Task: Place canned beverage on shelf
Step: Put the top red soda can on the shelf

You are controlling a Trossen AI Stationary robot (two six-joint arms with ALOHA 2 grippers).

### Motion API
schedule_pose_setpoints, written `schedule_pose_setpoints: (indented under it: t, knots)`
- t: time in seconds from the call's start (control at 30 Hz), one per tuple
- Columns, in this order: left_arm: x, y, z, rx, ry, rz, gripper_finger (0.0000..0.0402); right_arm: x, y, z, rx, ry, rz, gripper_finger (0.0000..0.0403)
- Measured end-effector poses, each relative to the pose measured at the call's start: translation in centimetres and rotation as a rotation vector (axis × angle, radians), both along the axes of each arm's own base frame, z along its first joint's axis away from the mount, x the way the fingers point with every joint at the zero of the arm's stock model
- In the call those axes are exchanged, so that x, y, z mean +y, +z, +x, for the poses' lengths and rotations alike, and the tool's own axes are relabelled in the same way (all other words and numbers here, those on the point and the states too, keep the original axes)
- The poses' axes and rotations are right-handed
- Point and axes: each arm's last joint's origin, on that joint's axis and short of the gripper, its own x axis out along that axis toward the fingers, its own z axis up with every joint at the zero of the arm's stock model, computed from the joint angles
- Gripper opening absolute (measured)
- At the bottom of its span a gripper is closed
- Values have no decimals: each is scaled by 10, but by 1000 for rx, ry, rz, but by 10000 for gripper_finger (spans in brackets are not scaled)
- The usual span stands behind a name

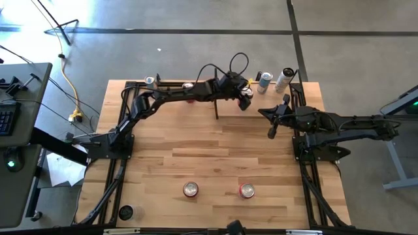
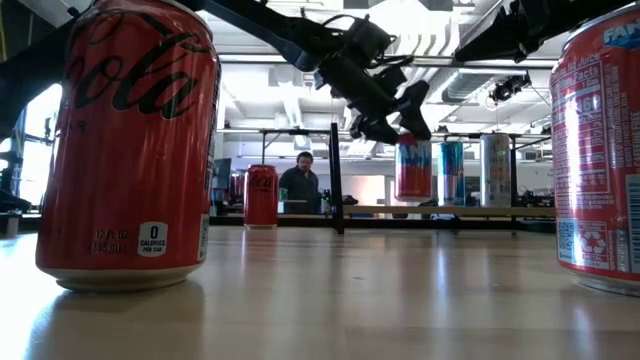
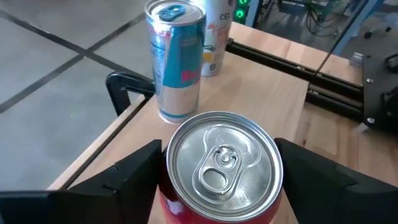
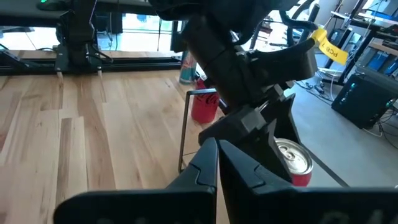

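In the high view, the left gripper (image 1: 245, 98) was extended across the table (image 1: 209, 163) over the shelf (image 1: 215, 83), clamped on a red can (image 1: 246, 102). The right gripper (image 1: 273, 124) was parked nearby, fingers together.

In the low view, the red can (image 2: 412, 168) was held above the shelf (image 2: 450, 211), beside a blue can (image 2: 451, 173).

In the left wrist view, the red can (image 3: 221, 171) was gripped between both fingers (image 3: 134, 171), near the blue can (image 3: 176, 59).
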Motion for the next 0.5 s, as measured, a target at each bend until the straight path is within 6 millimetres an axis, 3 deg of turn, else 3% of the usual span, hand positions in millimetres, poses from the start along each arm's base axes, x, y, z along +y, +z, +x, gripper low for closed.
schedule_pose_setpoints:
  t: [0.17,0.4,0.5]
  knots:
    - [-2,2,1,-4,-22,17,321,0,0,0,4,0,0,0]
    - [-2,2,1,12,-44,44,324,0,-1,0,14,0,1,0]
    - [-3,14,-4,14,-38,77,324,0,-3,-1,35,-11,-2,0]
